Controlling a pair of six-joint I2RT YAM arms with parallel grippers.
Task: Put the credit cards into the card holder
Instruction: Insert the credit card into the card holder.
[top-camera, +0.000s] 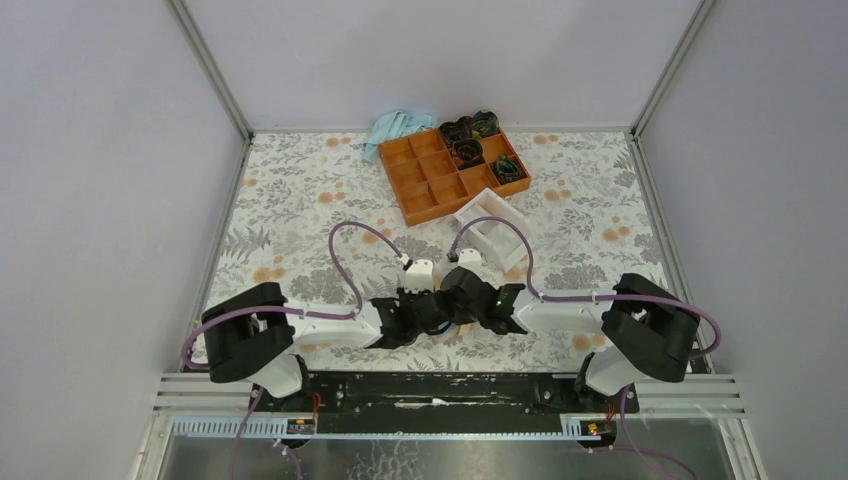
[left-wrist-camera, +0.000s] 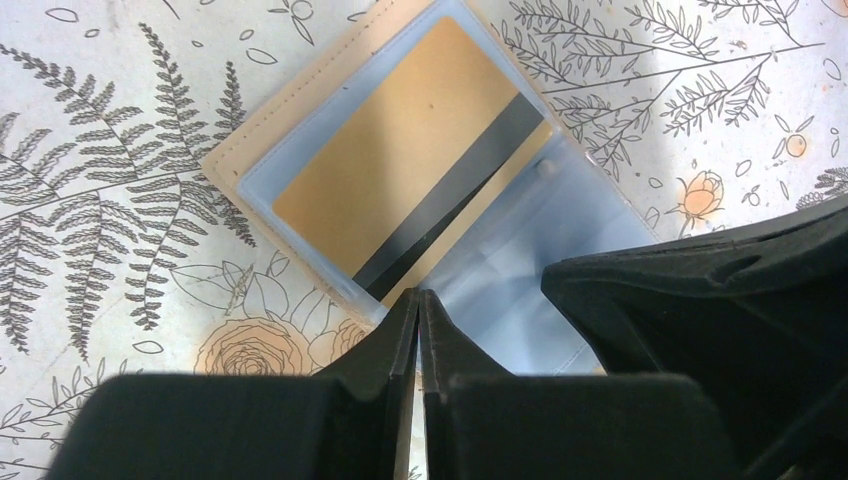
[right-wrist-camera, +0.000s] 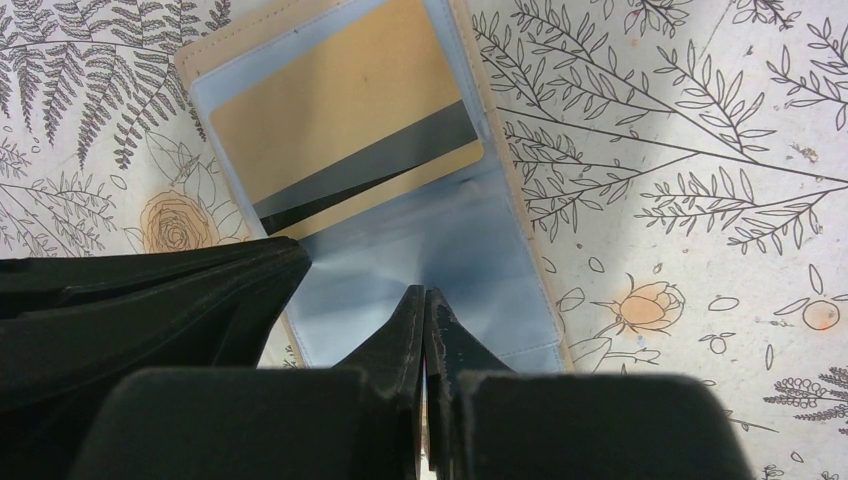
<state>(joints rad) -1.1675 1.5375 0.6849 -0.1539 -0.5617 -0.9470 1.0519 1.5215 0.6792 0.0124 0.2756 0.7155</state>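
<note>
The tan card holder (left-wrist-camera: 235, 150) lies open on the flowered table. Its clear bluish sleeves face up. A gold credit card (left-wrist-camera: 400, 150) with a black stripe sits inside one sleeve, and the gold credit card (right-wrist-camera: 340, 110) shows again in the right wrist view. My left gripper (left-wrist-camera: 418, 296) is shut, its tips at the near edge of that sleeve. My right gripper (right-wrist-camera: 424, 292) is shut too, its tips over the empty sleeve (right-wrist-camera: 440, 240). Whether either pinches the plastic I cannot tell. From above, both grippers (top-camera: 452, 308) meet and hide the holder.
An orange compartment tray (top-camera: 430, 175) stands at the back with dark items (top-camera: 470, 130) in its far cells. A light blue cloth (top-camera: 395, 130) lies behind it. A white rack (top-camera: 492, 228) sits just beyond the grippers. Purple cables loop above both wrists.
</note>
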